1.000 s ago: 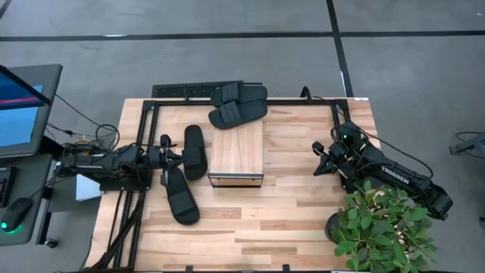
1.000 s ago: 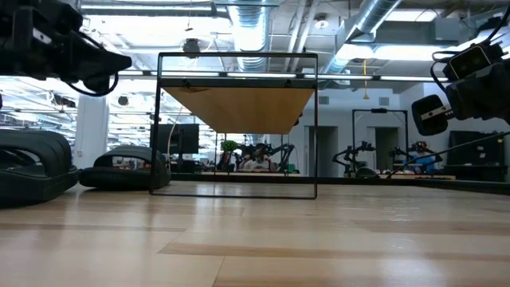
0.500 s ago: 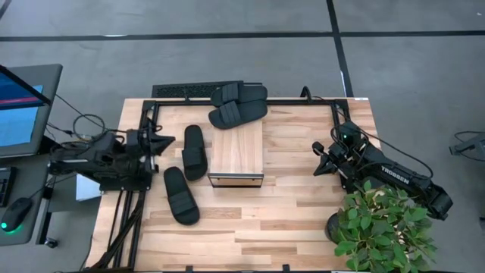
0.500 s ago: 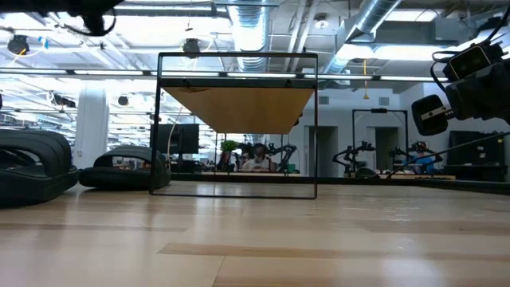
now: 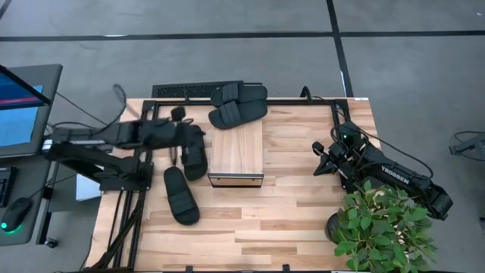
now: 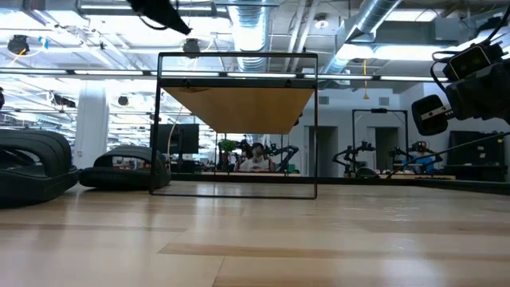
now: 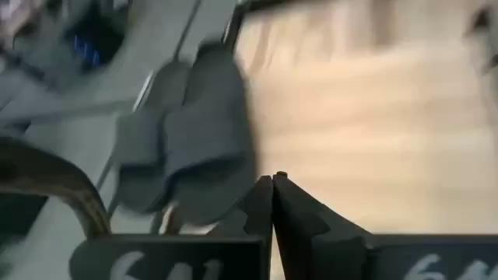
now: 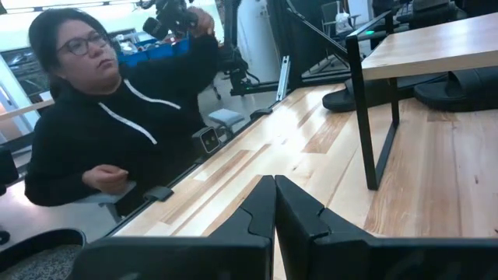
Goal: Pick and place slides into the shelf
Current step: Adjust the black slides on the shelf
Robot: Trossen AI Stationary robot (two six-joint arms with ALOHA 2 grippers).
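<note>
Wood table [image 5: 303, 220] w/ plant [image 5: 383, 227], seated person [image 8: 93, 132] behind

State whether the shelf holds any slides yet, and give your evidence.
Yes, two. In the low view nothing lies under the shelf; from above, two slides lie on top of its back end and two on the table outside it.

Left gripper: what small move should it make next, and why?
Probably open its fingers and descend onto the slide beside the shelf. The left gripper is shut and empty above that slide's far end, two slides lie beside the shelf and two on top of it, and the right gripper waits shut at the table's right.
</note>
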